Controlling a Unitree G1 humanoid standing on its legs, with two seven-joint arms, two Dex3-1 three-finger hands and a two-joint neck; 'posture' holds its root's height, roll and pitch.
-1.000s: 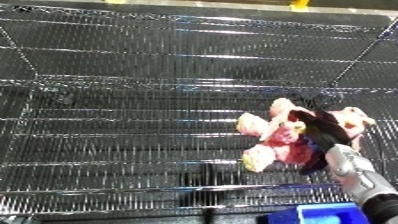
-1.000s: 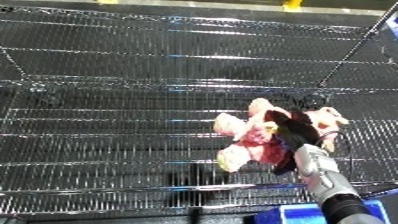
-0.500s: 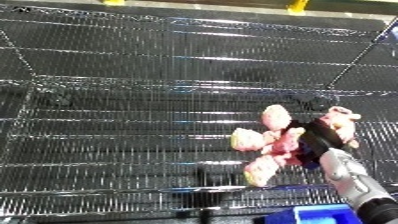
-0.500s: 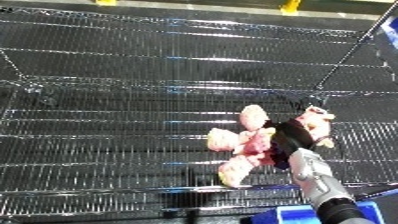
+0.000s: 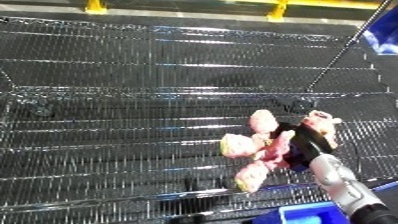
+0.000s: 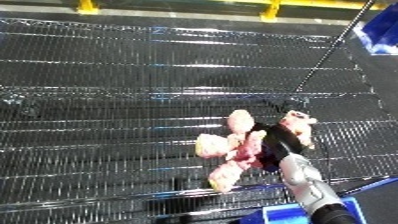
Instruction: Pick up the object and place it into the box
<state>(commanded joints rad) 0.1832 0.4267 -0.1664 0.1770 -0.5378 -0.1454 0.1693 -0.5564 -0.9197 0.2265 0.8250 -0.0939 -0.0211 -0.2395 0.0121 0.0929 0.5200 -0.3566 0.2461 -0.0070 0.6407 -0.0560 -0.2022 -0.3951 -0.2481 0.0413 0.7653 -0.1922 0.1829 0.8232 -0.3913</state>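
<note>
A black wire shelf filled nearly all of the view, and its thin bars shone under bright light from above. At twelve o'clock, yellow posts stood on a grey floor. A thin diagonal rod crossed at two o'clock.

One pink plush toy is in view, one black hand wrapped round its middle above one wire shelf, with one blue bin just below the toy at the shelf's near edge and two yellow posts beyond the shelf's far side.
</note>
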